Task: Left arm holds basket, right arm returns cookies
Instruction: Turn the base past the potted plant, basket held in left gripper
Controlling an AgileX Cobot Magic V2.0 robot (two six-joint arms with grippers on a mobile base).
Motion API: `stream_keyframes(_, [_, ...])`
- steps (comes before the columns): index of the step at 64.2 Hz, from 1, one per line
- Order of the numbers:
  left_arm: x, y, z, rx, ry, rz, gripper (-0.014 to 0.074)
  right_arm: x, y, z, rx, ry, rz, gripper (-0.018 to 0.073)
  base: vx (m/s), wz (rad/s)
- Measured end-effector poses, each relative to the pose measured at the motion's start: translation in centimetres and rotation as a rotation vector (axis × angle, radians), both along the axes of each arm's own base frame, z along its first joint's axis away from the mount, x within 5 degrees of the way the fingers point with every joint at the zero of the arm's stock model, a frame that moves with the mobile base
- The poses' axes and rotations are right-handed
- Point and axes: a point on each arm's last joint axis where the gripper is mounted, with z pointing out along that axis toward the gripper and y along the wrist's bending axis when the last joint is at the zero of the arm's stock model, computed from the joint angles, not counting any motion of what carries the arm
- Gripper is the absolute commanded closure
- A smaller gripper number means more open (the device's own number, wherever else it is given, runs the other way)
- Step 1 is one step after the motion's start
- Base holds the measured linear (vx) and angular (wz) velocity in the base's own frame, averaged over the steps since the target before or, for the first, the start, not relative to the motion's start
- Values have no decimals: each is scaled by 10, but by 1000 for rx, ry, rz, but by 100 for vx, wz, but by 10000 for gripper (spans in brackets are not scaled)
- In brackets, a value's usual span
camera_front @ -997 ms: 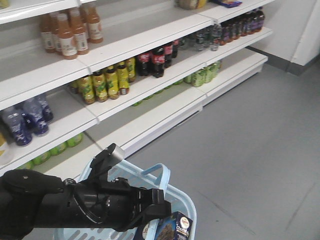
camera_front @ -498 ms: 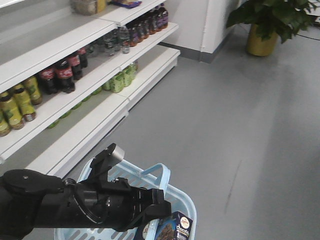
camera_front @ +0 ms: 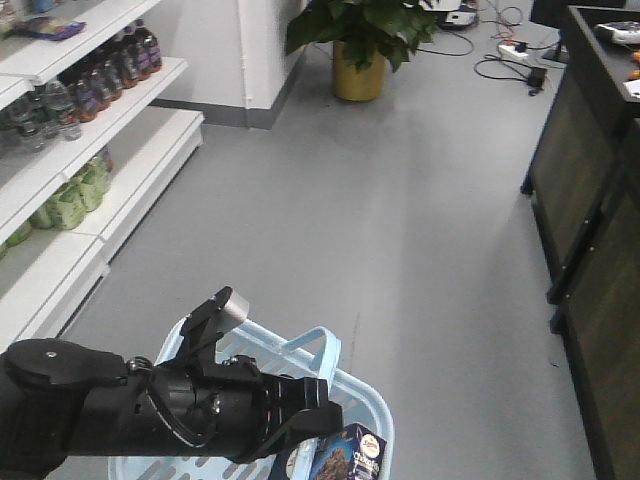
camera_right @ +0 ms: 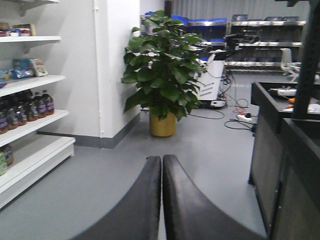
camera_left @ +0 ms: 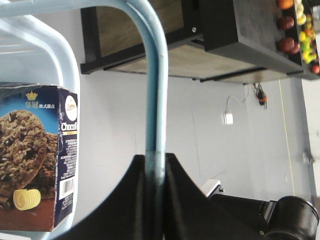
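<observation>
**Left pincer locked on the basket handle, Chocofello box riding inside**

The left arm [camera_front: 120,415], bulky and matte black, reaches across the bottom of the front view, its grey-silver block [camera_front: 228,310] standing up on top. Below and beyond it sits the light blue basket [camera_front: 350,395] with its slotted sides. The wrist camera shows the grip. The left pincer [camera_left: 155,162] is clamped on the thin blue loop handle [camera_left: 154,75], one black finger on each side and the handle squeezed between them.

And there are the cookies [camera_front: 352,457]! The dark navy box stands inside the basket at its near right corner, just beside the wall. Seen up close, the cookies [camera_left: 35,150] show a gold crown, a round cream logo and white lettering that reads "Chocof" before the edge cuts it off. Under that comes a chocolate-chip cookie picture, then a butter curl on the red-brown lower band. The side panel carries a barcode and fine print too small to read.

The right pincer [camera_right: 161,160] is shut with nothing in it, its two dark fingers pressed flat together and pointing down the aisle over the grey floor [camera_right: 100,180].

White shelves [camera_front: 50,270] run along the left, with dark bottles [camera_front: 110,65] above and green packs [camera_front: 75,195] below; their labels are too blurred to read. A leafy plant [camera_front: 365,25] in a yellow pot [camera_front: 360,75] stands by the white pillar. A dark desk [camera_front: 600,180] lines the right side.
</observation>
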Motion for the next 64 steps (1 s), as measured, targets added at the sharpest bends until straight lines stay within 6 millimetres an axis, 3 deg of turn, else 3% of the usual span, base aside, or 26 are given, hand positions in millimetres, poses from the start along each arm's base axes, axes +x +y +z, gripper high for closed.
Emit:
stream_keyframes(28, [0,0,0,-1,0,-1,603,0,0,0,0,0,0,567,14,-43])
stream_keyframes(64, [0,0,0,-1,0,-1,603,0,0,0,0,0,0,567,19,-3])
